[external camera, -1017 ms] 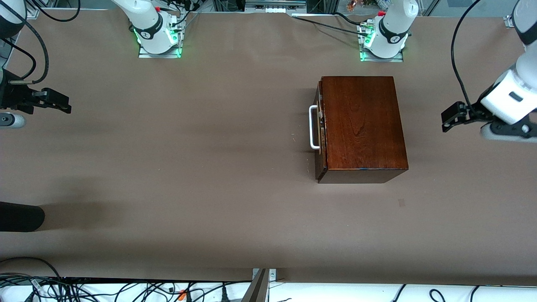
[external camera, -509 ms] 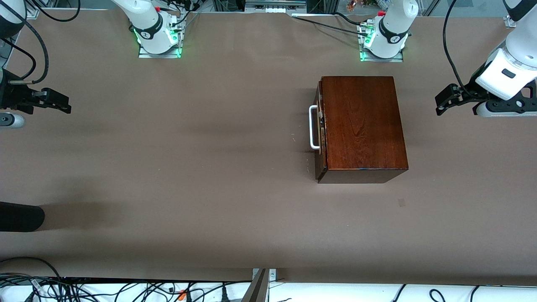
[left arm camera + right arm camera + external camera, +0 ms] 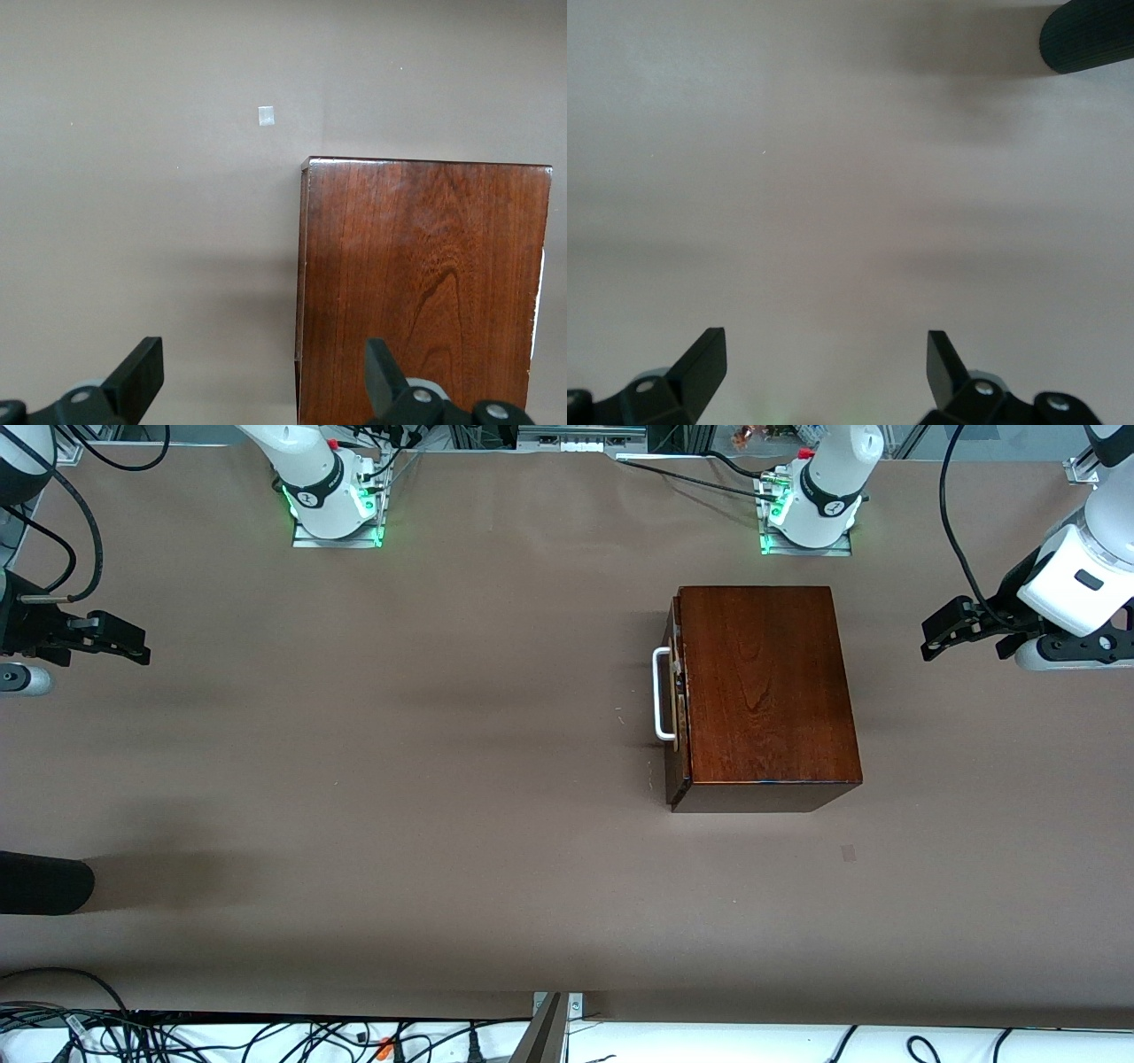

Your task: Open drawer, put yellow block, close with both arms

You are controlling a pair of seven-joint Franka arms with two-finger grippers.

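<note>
1. Table (image 3: 443, 779): a broad, matte brown surface fills the front view; the two arm bases stand along its edge farthest from the front camera, each lit green at the foot.
2. Wooden box (image 3: 764, 686): a glossy mahogany-coloured rectangular case resting flat on the table, toward the left arm's end and just nearer to the front camera than the left arm's base. Its long axis runs from the base edge toward the front camera.
3. Drawer (image 3: 676, 700): seated in the box with its dark front close against the case, at most a thin gap showing. The front faces the right arm's end of the table, across the box's long axis.
4. Handle (image 3: 661, 693): a white U-shaped bar on the drawer front, its bar lying parallel to the box's long axis.
5. Left gripper (image 3: 946, 630): up in the air over the bare table just beside the box, on the side away from the handle. In the left wrist view its fingers (image 3: 142, 372) stand well apart, holding nothing, with the box top below them.
6. Right gripper (image 3: 120, 642): at the right arm's end of the table, well apart from the box; that arm waits. The right wrist view shows its fingers (image 3: 704, 359) spread wide over bare table, empty.
7. Dark rounded object (image 3: 40, 882): enters at the table edge at the right arm's end, nearer to the front camera; what it is cannot be told.
8. Small pale square mark (image 3: 849, 854): on the table, nearer to the front camera than the box.
</note>
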